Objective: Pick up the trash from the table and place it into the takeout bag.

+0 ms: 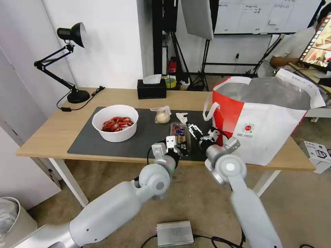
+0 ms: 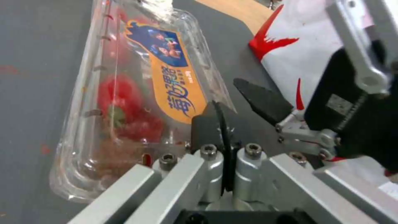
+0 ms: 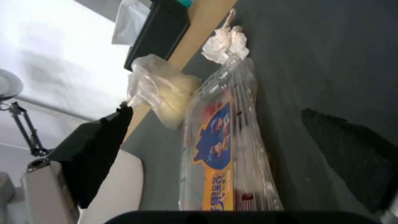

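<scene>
On the dark grey mat near the front edge of the table, the clear plastic tray lies just left of the takeout bag, with the left gripper closed, fingers pressed together at the tray's near end, and the right gripper open beside its right side. Judged risk: both grippers crowd one thin, flexible tray, so they may collide or crush and spill it. Whether the left fingers pinch the tray's rim cannot be determined; the tray's contents are blurred.

Smooth grey-white arms, seemingly black-padded silver gripper.
</scene>
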